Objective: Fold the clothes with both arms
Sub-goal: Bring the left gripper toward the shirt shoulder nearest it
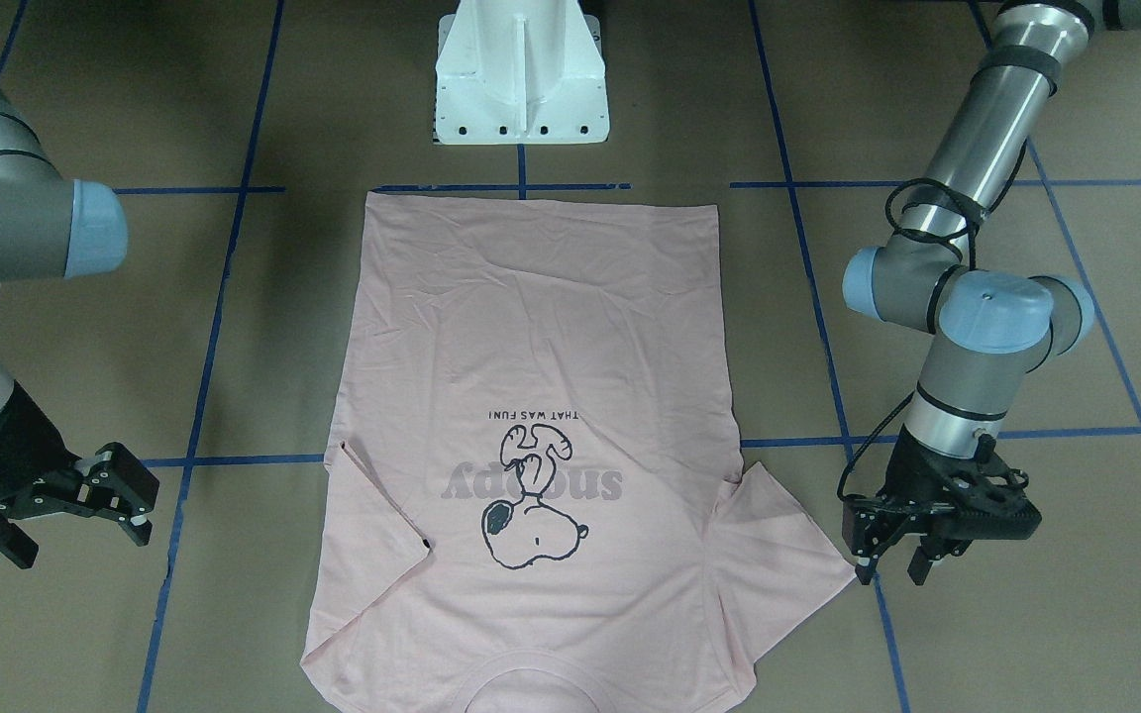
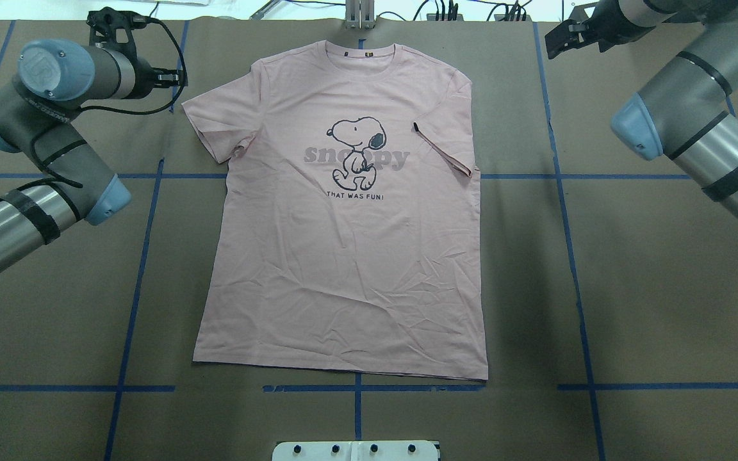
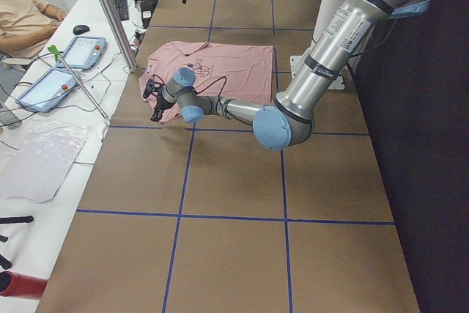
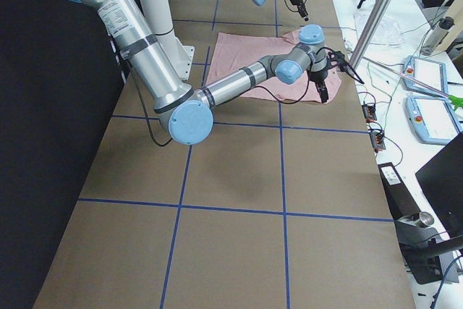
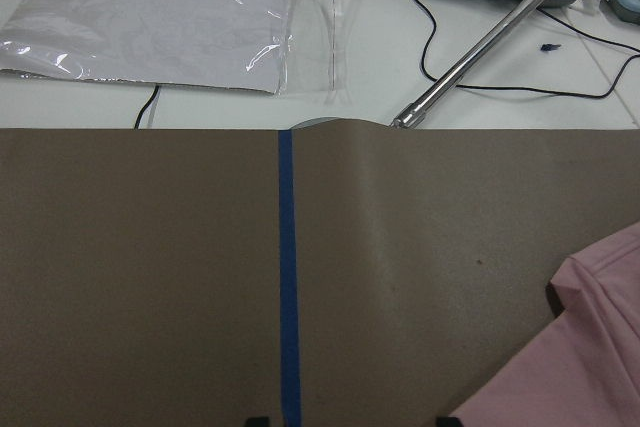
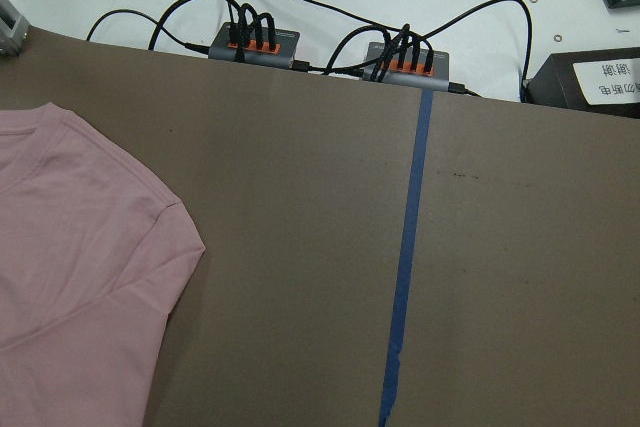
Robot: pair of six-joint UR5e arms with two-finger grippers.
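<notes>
Collar-first, the T-shirt (image 1: pixel 541 327) is seen spread flat, print up, at the centre of the desk (image 1: pixel 1026 644), with one sleeve already tucked inward at 8 o'clock. At 4 o'clock the jaws of the left arm (image 1: pixel 952 406) are held released beside the spread sleeve, presumably to pinch it. Those of the right arm (image 1: pixel 6 233) hang released at 8 o'clock (clear of cloth). No container is shown.

Pink tee (image 5: pixel 590 347) btm-right, blue tape (image 5: pixel 288 277) mid-frame.
</notes>
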